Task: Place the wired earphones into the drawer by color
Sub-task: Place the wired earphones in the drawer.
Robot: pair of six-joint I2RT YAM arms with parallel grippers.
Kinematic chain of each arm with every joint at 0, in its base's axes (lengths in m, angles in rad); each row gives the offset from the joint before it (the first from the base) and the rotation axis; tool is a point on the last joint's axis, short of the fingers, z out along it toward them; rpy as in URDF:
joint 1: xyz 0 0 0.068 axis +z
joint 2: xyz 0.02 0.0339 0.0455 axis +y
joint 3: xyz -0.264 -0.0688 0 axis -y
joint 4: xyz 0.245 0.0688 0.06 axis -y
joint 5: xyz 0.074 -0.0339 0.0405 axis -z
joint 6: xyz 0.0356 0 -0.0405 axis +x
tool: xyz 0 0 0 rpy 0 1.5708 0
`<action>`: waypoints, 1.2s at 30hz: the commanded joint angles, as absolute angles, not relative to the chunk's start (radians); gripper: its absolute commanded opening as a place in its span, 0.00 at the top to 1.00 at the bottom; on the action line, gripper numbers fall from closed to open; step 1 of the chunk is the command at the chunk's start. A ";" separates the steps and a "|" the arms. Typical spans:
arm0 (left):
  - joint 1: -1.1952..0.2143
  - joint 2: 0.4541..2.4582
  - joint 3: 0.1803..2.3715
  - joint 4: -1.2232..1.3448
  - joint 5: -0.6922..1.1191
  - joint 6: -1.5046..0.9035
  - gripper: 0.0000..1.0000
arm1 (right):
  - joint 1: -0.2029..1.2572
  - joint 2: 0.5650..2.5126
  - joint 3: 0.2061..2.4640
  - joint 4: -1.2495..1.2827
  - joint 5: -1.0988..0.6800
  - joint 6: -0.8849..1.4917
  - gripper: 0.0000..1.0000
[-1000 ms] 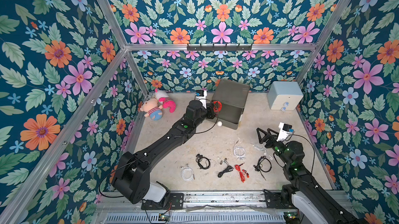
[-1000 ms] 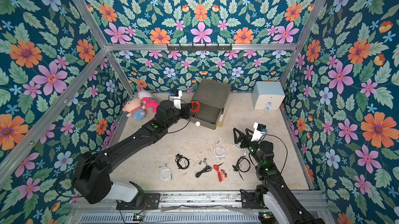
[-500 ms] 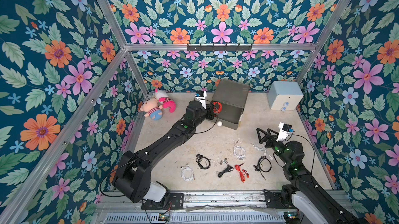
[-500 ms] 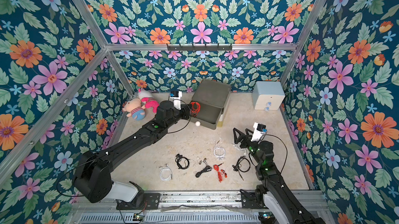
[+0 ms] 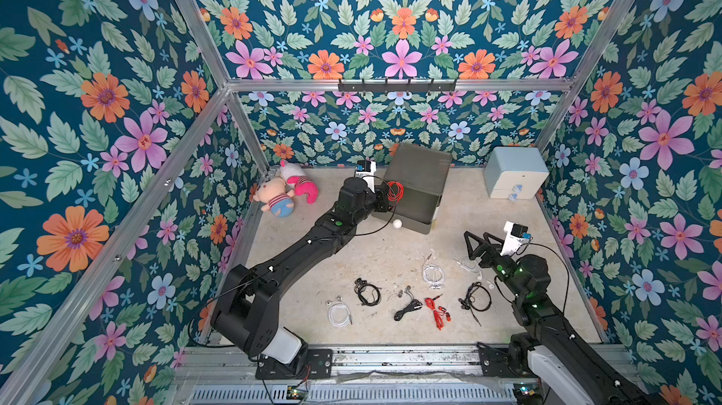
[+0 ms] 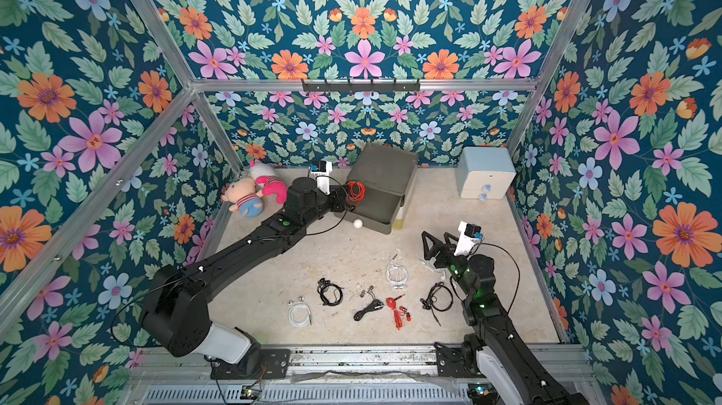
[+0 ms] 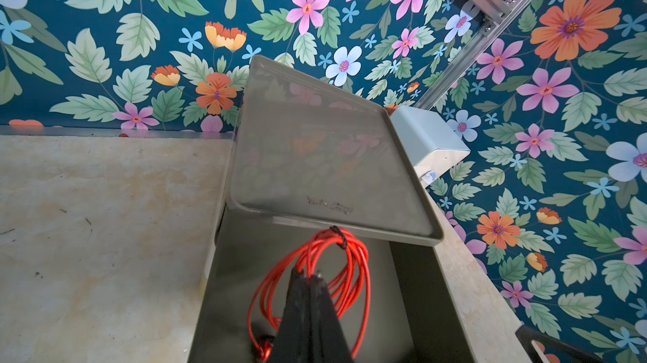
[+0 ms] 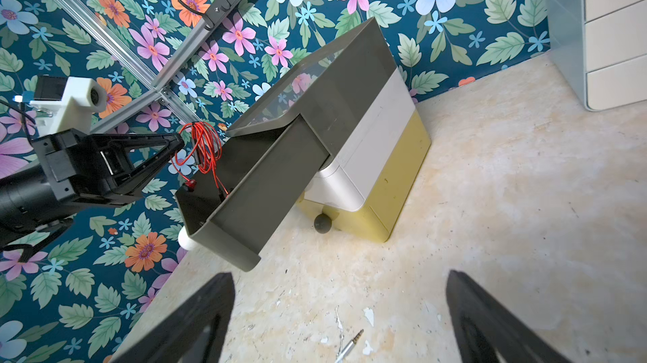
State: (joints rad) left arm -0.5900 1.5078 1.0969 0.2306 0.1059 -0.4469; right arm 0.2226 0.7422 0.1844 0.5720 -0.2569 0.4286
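Moving left gripper (image 7: 307,279) pinches red earphones (image 8: 206,147); right gripper (image 8: 339,273) agape; beige tabletop (image 5: 390,254), floral walls (image 5: 402,24)

Drawer box (image 5: 420,170) sits back centre on desk (image 5: 375,254), top tier (image 5: 414,209) pulled out forward. One earphone bundle (image 5: 395,191) hangs over that tier. Cabinet (image 5: 515,177) right of it, plush toys (image 5: 287,193) left. Other bundles (image 5: 433,276) spread along desk front.

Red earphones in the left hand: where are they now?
In both top views the red earphones hang from the shut left hand over the pulled-out grey top tier of the drawer, at the back of the table, right of the plush toys.
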 commanded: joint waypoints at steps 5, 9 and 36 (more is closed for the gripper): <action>-0.585 1.493 1.088 0.247 0.115 -0.453 0.66 | 0.224 0.748 0.182 0.592 -0.251 0.434 0.01; -0.583 1.476 1.085 0.239 0.115 -0.455 0.51 | 0.224 0.748 0.183 0.591 -0.250 0.433 0.01; -0.583 0.902 0.436 0.292 -0.197 -0.288 0.01 | 0.484 0.811 0.299 0.197 -0.198 0.483 0.01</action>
State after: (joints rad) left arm -0.5827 0.9031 0.4648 0.2203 -0.1444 -0.3637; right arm 0.4484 0.8017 0.2802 0.2729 -0.2527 0.4568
